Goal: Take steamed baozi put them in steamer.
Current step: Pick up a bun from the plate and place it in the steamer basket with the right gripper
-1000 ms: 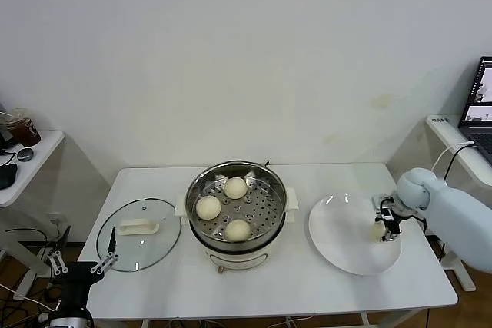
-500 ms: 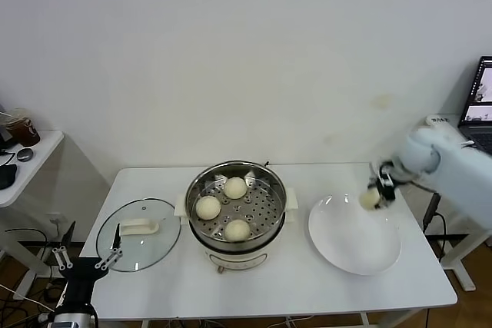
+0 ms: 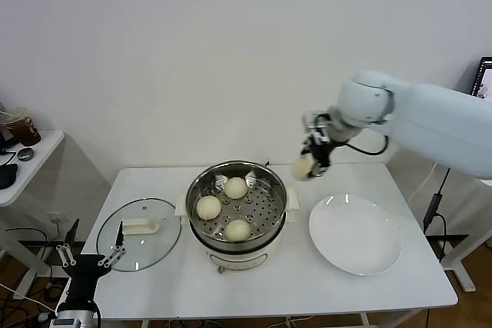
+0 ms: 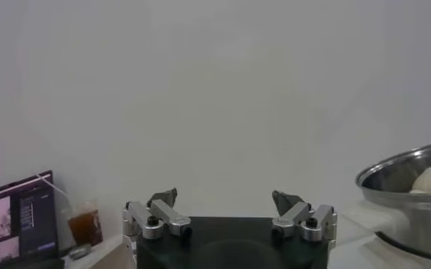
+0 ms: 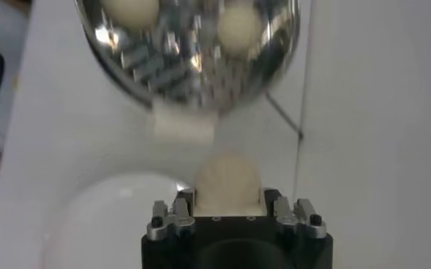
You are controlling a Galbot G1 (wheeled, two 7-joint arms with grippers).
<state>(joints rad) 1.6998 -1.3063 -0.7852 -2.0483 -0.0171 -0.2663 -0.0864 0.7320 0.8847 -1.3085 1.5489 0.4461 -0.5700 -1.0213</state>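
The steel steamer [image 3: 235, 224] stands mid-table on its cream base, with three pale baozi [image 3: 236, 187] [image 3: 208, 207] [image 3: 237, 230] on its perforated floor. My right gripper [image 3: 309, 160] is shut on a fourth baozi [image 3: 302, 167] and holds it in the air just right of the steamer's rim, above the table's far side. In the right wrist view the held baozi [image 5: 227, 183] sits between the jaws, with the steamer [image 5: 187, 69] ahead. My left gripper [image 3: 92, 257] is open and empty, parked in the air at the table's front left corner; it shows in the left wrist view [image 4: 226, 205].
An empty white plate [image 3: 355, 233] lies right of the steamer. A glass lid [image 3: 138, 233] with a cream handle lies left of it. A side table [image 3: 23, 160] with a cup stands at far left.
My right gripper lifted the baozi off the plate's right side and carried it up and left, to just right of the steamer. The plate is now empty.
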